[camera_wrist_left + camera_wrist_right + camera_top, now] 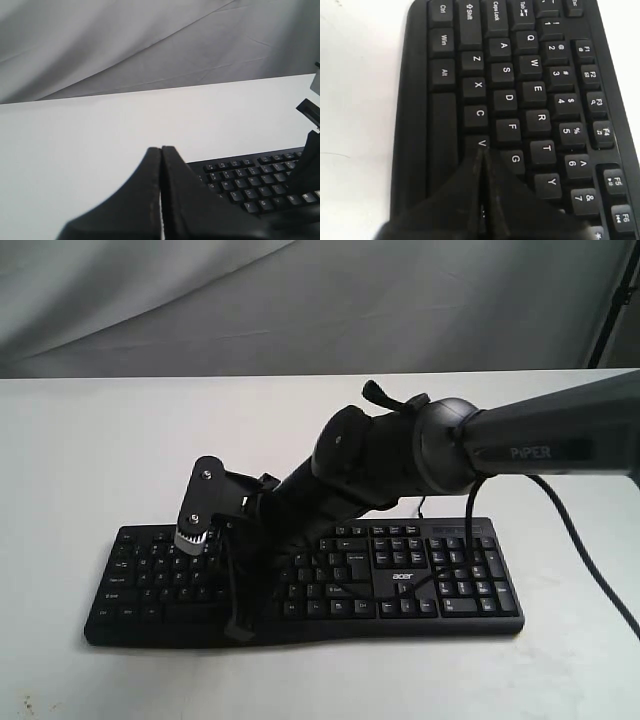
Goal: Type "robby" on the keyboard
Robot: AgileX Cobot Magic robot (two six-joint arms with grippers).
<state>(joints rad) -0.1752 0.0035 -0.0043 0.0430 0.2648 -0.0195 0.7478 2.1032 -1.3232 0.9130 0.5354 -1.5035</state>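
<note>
My right pincer (481,155) is pressed tight together and holds nothing. Its two black fingers make one thin point. I hold it that way because a thin point can push one key and not bump the keys beside it.

The point is down low over the wide black plastic keyboard with white letters (450,580). It sits in the bottom row of letters, just past the V key (481,143). The B key should come right after V, but my fingers hide it. So I think I am on B or just above it. I cannot tell if my tip is touching a key. "robby" has two Bs, so this spot fits the middle of the word, but I cannot tell which letter I am up to.

My big dark right arm (540,440) comes in from the right and reaches across the middle, because these letters are on the left half of the keyboard.

The keyboard lies flat on the white table (100,440), with its number pad at the right end.

My left pincer (161,150) is pressed together too, with nothing in it. It hangs over bare table, off the left end of the keyboard and apart from the keys. I think that spot is good because it is out of my right arm's way.
</note>
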